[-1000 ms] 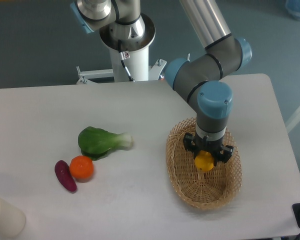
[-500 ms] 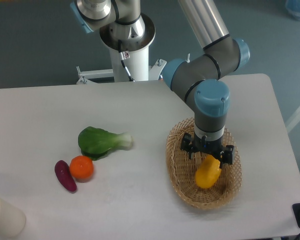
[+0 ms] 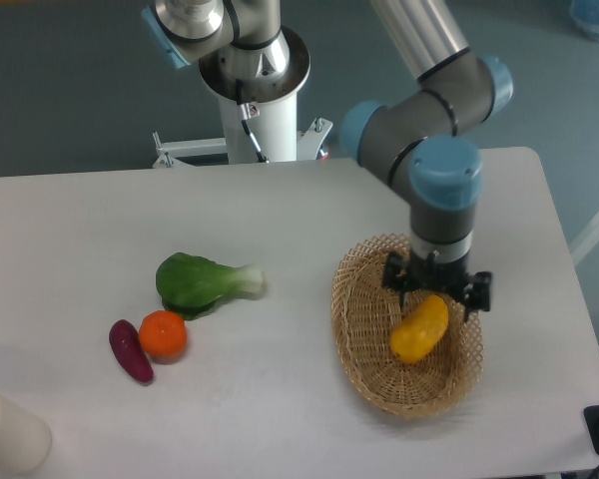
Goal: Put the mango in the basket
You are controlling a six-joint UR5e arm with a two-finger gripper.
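The yellow mango [image 3: 418, 329] lies inside the light tan wicker basket [image 3: 357, 329] at the right of the table, tilted with its upper end toward my gripper. My gripper [image 3: 437, 289] hangs over the basket's right half, just above the mango's upper end. Its fingers are spread apart and hold nothing.
A green bok choy [image 3: 202, 282], a round orange [image 3: 163, 334] and a purple eggplant [image 3: 130, 351] lie left of centre. A cream cylinder [image 3: 8, 433] stands at the front left corner. The robot's white base column [image 3: 260, 100] stands behind the table.
My gripper let go of the mango, which dropped and now lies in the basket. The gripper opened and moved to the right.
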